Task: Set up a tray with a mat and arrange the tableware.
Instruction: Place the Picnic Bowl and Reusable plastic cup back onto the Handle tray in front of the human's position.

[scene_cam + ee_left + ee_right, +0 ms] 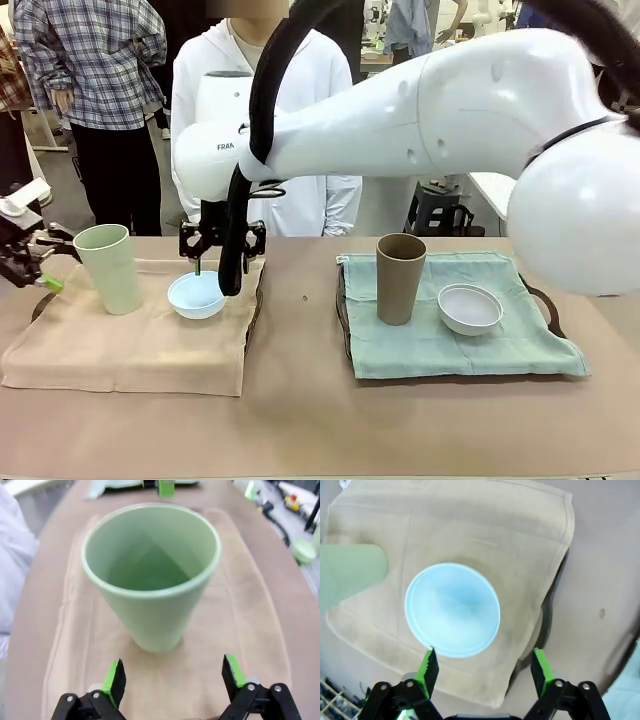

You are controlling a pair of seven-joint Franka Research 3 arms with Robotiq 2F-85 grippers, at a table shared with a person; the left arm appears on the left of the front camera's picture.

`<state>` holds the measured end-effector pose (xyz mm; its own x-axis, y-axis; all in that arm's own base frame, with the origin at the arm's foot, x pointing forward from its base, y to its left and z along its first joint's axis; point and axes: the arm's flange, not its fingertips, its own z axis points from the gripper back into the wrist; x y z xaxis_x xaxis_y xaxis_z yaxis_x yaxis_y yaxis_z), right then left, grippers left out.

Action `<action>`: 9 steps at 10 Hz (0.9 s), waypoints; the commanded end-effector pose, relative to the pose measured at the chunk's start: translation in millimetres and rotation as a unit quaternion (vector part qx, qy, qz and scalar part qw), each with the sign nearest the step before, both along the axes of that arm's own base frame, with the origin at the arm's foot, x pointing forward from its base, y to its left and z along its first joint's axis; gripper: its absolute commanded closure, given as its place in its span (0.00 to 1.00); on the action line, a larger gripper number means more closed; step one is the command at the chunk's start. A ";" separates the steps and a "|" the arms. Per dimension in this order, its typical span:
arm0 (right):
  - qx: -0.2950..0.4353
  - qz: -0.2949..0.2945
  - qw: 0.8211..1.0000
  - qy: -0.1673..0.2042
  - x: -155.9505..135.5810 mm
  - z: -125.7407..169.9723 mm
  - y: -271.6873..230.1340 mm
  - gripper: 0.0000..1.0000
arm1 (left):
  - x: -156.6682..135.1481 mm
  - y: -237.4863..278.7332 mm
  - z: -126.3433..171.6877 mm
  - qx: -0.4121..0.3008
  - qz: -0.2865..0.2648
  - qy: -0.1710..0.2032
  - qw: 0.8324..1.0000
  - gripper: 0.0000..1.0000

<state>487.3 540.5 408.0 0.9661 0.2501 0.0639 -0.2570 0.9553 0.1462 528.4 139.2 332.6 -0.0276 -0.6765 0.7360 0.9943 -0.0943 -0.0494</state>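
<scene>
A beige mat covers the left tray. On it stand a pale green tumbler and a light blue bowl. My right arm reaches across, and its gripper hangs open just above the bowl's far rim, holding nothing. From the right wrist, the light blue bowl lies just beyond the open right gripper. My left gripper is open at the far left, beside the tumbler. The left wrist view has the pale green tumbler upright ahead of the open left gripper. On the right tray's teal mat stand a brown tumbler and a white bowl.
A person in a white top stands at the table's far side, behind my right arm. The right tray's dark handle sticks out past the teal mat. Bare table runs between the two trays and along the near edge.
</scene>
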 end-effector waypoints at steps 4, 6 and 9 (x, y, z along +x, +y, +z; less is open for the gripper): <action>-0.050 -0.012 0.997 -0.050 -60.6 53.9 -25.7 0.00 | -39.1 -11.0 60.1 0.066 0.050 0.015 0.996 0.00; -0.046 -0.029 0.997 -0.063 -71.2 72.7 -39.9 0.00 | -61.5 -22.1 99.2 0.090 0.072 0.000 0.993 0.00; -0.039 -0.029 0.998 -0.044 -82.7 84.1 -48.1 0.00 | -90.9 -36.6 147.7 0.122 0.094 -0.025 0.988 0.00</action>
